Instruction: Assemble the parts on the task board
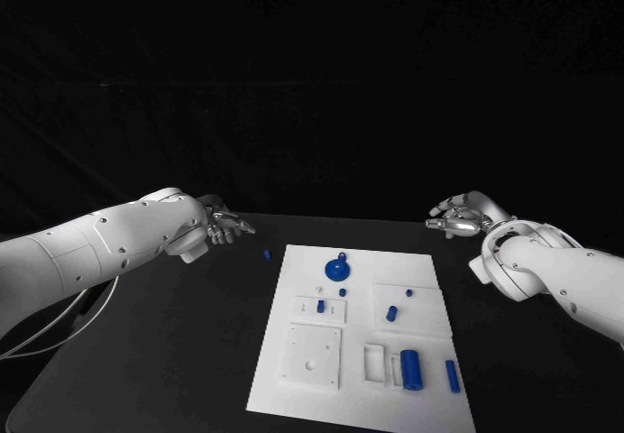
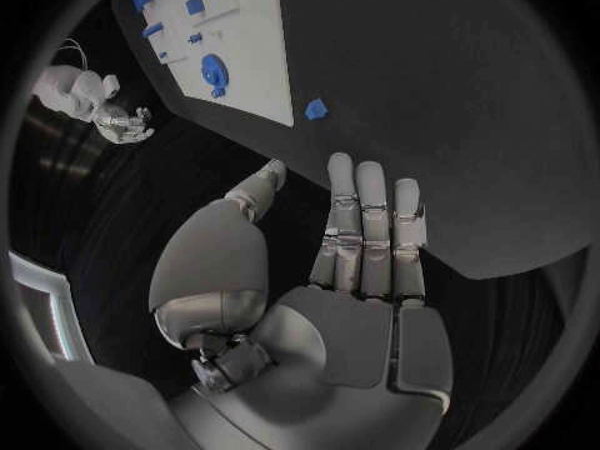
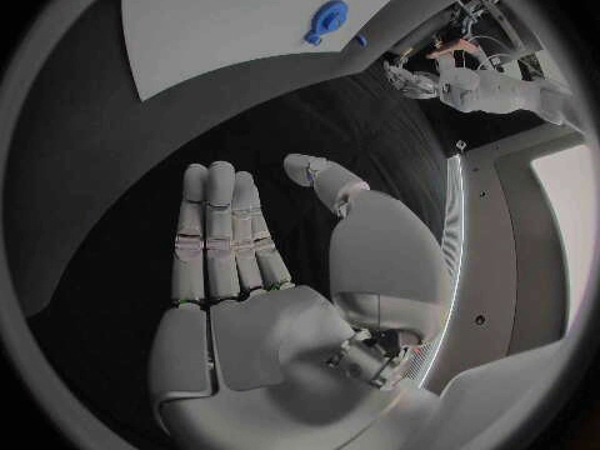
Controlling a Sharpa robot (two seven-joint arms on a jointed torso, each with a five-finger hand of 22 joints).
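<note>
The white task board lies in the middle of the black table. On it are a round blue part, small blue pegs and two blue cylinders near the front. One small blue part lies on the table left of the board, also seen as a small blue part beyond my left fingers. My left hand hovers at the table's far left, open, fingers straight. My right hand hovers at the far right, open and holding nothing.
The board carries white raised blocks and recesses. Bare black table lies on both sides of the board. A pale cable hangs by my left arm.
</note>
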